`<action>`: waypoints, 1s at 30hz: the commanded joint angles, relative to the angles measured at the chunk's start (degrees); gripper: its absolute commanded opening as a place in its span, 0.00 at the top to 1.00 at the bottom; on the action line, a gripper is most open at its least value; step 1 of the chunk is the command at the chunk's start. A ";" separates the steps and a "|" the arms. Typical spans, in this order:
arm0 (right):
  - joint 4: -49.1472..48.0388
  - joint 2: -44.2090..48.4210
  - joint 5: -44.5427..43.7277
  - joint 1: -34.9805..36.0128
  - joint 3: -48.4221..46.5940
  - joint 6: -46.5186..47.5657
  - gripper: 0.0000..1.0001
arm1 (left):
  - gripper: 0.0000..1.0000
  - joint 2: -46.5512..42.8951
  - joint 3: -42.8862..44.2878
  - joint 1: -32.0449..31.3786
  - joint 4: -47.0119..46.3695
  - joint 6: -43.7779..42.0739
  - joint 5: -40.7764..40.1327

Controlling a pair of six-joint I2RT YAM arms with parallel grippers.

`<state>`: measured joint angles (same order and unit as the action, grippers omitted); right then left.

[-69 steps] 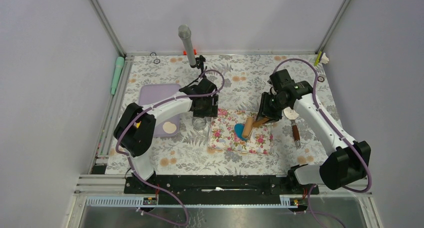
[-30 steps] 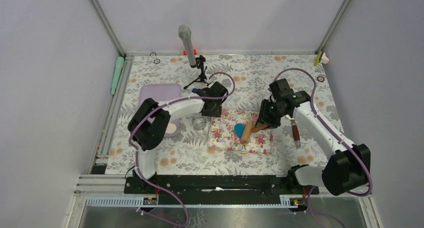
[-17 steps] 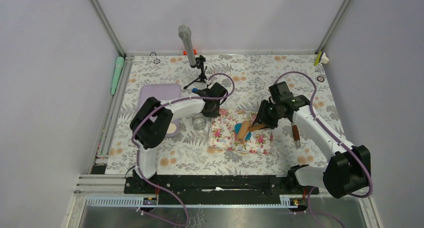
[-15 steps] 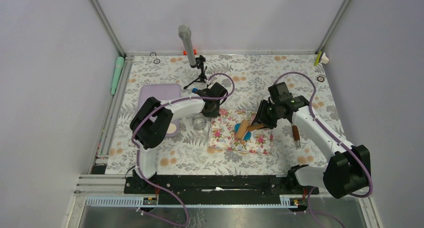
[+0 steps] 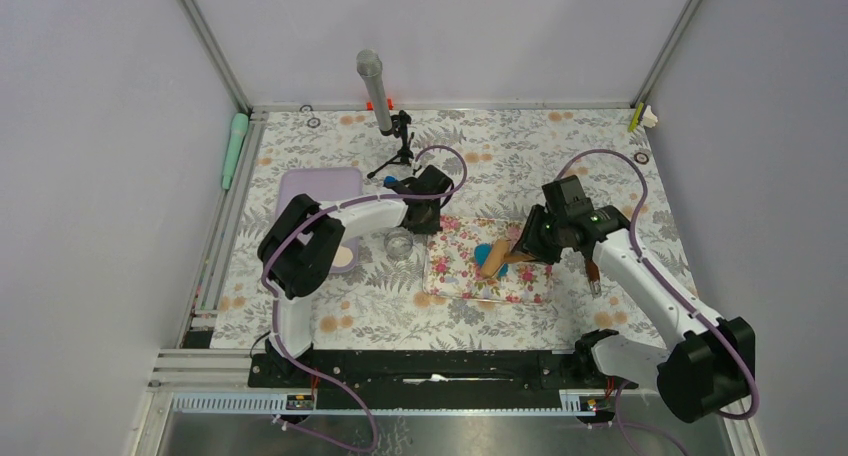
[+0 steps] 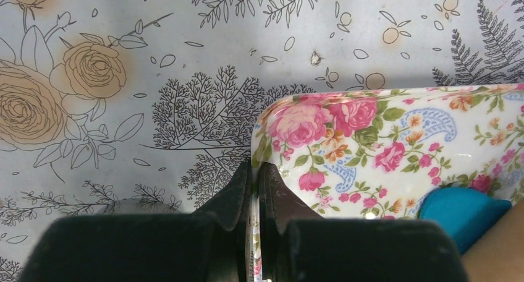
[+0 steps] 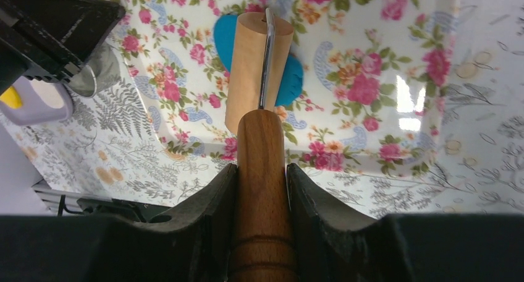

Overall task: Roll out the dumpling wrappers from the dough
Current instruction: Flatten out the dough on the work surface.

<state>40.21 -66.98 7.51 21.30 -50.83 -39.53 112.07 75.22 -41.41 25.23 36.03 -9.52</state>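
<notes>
The dough point(image 5: 482, 251) is a flattened bright blue patch on the floral pink mat point(image 5: 460, 278). The wooden roller's drum point(image 5: 494, 261) lies across it. My right gripper point(image 5: 527, 246) is shut on the roller's handle point(image 7: 261, 152), and in the right wrist view the drum point(image 7: 250, 65) covers the middle of the dough point(image 7: 290, 81). My left gripper point(image 6: 254, 166) is shut on the edge of the mat point(image 6: 383, 133) near its far left corner, with the dough point(image 6: 460, 211) off to the right. No dumpling wrappers are in view.
A purple tray point(image 5: 315, 191) with a cream disc point(image 5: 341, 258) lies left of the mat. A small clear cup point(image 5: 399, 244) stands by my left gripper. A microphone on a tripod point(image 5: 380, 96) stands behind. A brown-handled tool point(image 5: 592, 266) lies right of the mat.
My left gripper has closed on the mat's edge. My right arm has drawn the roller back to the right over the dough, and the mat has shifted slightly right and squared up.
</notes>
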 commanded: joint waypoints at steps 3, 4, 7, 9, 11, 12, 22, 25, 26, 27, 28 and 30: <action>13.49 0.91 -12.60 -1.95 0.89 3.10 1.00 | 1.00 -1.17 -2.10 0.83 2.02 -1.58 -1.16; 13.79 0.75 -12.60 -2.16 0.57 3.26 1.00 | 1.00 -1.12 -2.10 0.81 2.01 -1.50 -1.00; 13.21 -0.06 -12.06 -2.36 -0.01 3.45 1.00 | 1.00 -1.15 -2.01 0.82 2.01 -1.83 -0.69; 12.66 -0.86 -11.58 -2.40 0.09 3.34 1.00 | 1.00 -1.23 -1.97 0.81 2.08 -1.97 -0.61; 10.68 -1.41 -10.38 -2.47 0.92 2.95 1.00 | 1.00 -1.50 -1.94 0.73 2.10 -2.28 -0.59; 9.16 -1.87 -9.63 -2.60 1.78 2.50 1.00 | 1.00 -1.58 -1.92 0.72 2.10 -2.36 -0.54; -2.12 -9.35 -7.05 -4.45 4.25 -2.59 1.00 | 1.00 -1.86 -2.10 0.28 1.67 -2.38 0.52; 0.55 -8.94 -9.32 -4.66 4.54 -1.53 1.00 | 1.00 -2.24 -2.55 0.28 1.74 -2.24 0.11; 1.56 -8.16 -9.87 -4.94 5.24 -1.25 1.00 | 1.00 -2.40 -2.70 0.34 1.75 -2.20 -0.15; 2.85 -6.21 -10.19 -5.46 6.19 -0.99 1.00 | 1.00 -2.54 -2.93 0.36 1.75 -2.03 -0.34; 3.77 -4.33 -10.59 -6.05 7.12 -0.73 1.00 | 1.00 -2.59 -3.03 0.41 1.87 -1.88 -0.40; 6.48 -0.42 -11.50 -7.96 8.39 -0.01 1.00 | 1.00 -2.68 -3.21 0.52 2.01 -1.62 -0.41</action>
<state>32.73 -69.93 12.53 16.97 -48.21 -43.24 111.22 73.71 -41.23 23.51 36.03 -8.62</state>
